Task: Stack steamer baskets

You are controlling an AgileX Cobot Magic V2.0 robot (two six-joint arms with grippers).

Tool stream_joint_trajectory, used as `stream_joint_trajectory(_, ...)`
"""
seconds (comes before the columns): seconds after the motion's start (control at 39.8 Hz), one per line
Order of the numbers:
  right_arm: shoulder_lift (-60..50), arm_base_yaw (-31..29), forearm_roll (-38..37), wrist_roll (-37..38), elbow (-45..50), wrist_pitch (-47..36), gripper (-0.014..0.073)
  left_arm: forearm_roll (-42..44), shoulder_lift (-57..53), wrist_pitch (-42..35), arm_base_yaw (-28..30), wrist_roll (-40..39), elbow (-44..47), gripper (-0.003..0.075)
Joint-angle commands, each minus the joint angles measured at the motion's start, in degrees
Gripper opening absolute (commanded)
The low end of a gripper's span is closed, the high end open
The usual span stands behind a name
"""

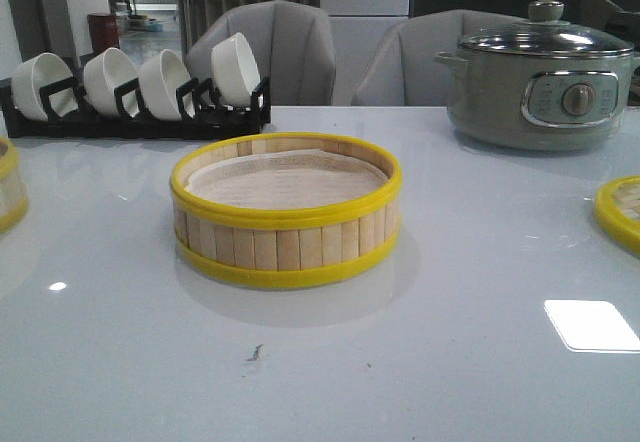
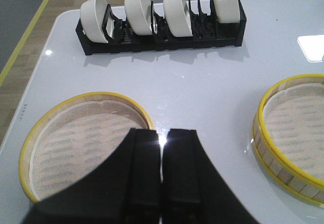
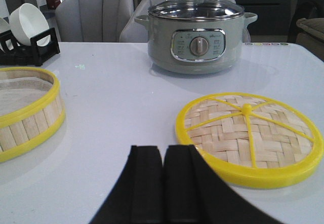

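Observation:
One steamer basket (image 1: 286, 212) with yellow rims and a white liner stands in the middle of the table; it also shows in the left wrist view (image 2: 291, 133) and the right wrist view (image 3: 25, 110). A second steamer basket (image 2: 81, 143) lies at the table's left edge, its rim just visible in the front view (image 1: 10, 187). My left gripper (image 2: 163, 138) is shut and empty, hovering beside that second basket's rim. My right gripper (image 3: 164, 155) is shut and empty, next to a flat woven lid (image 3: 248, 135) with a yellow rim. Neither gripper shows in the front view.
A black rack (image 1: 140, 117) holding several white bowls stands at the back left. A grey electric pot (image 1: 540, 77) with a glass lid stands at the back right. The woven lid's edge (image 1: 620, 212) lies at the right. Two chairs stand behind the table.

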Motion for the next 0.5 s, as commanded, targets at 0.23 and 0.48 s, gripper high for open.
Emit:
stream_joint_trajectory(0.23, -1.2, -0.2, 0.1, -0.5, -0.9, -4.9, 0.0028, 0.1, -0.5, -3.2, -0.3, -0.1, -2.4, 0.0095)
stream_joint_trajectory(0.48, -1.2, -0.2, 0.1, -0.5, -0.9, -5.1, 0.0028, -0.1, -0.5, -2.4, -0.3, -0.1, -2.4, 0.0095)
